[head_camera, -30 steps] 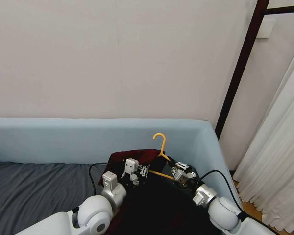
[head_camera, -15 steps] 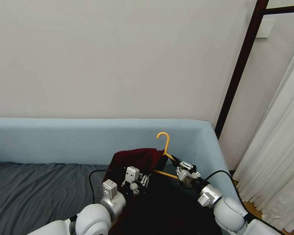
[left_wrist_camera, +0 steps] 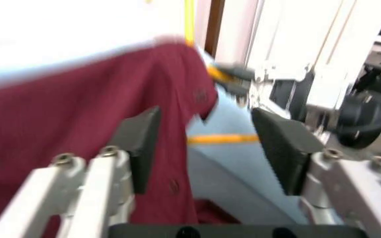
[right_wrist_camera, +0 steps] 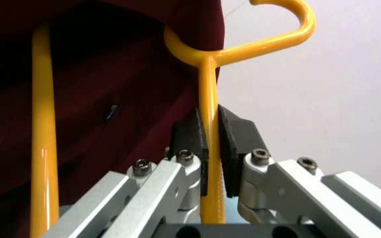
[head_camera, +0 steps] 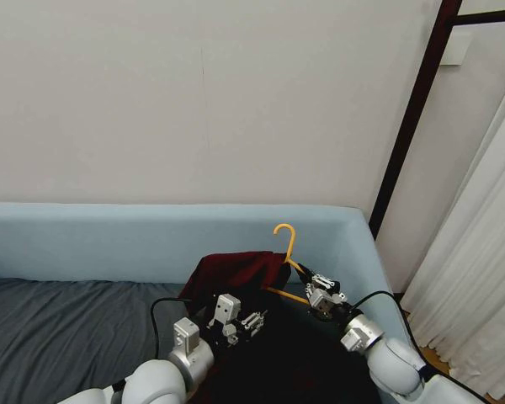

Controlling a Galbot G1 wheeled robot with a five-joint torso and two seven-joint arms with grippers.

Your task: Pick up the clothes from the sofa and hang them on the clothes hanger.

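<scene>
Head view puts our two arms nearest, low in the picture around 6 o'clock. Our left gripper [head_camera: 251, 322] sits at about 6 o'clock from the dark red shirt [head_camera: 236, 271], fingers spread wide with nothing between them. In the left wrist view one dark pad [left_wrist_camera: 142, 144] overlaps the edge of the red cloth, but we cannot tell whether it touches.

Our right gripper [head_camera: 321, 292] lies at roughly 4 o'clock from the shirt. Its fingers are pressed together on the yellow hanger [right_wrist_camera: 208, 89]. The right wrist view shows both black pads pinching the straight stem just below the point where the hook branches off. From this gripper the hanger's hook rises toward 11 o'clock, open end turned toward our left. A second yellow bar runs alongside under the red fabric.

The shirt is draped over the hanger, with its collar end bunched just beside the base of the hook and the cloth falling away toward 7 o'clock. Shirt and hanger sit at the right end of the sofa [head_camera: 353, 244], close against its corner.

Beyond them the pale blue backrest [head_camera: 109, 240] runs across toward 9 o'clock, with the grey seat cushion [head_camera: 50, 324] below it. Farther back stands a plain pale wall [head_camera: 194, 101]. A dark wooden post [head_camera: 412, 118] leans up at 1 o'clock, and a white curtain [head_camera: 488, 252] hangs at 3 o'clock.
</scene>
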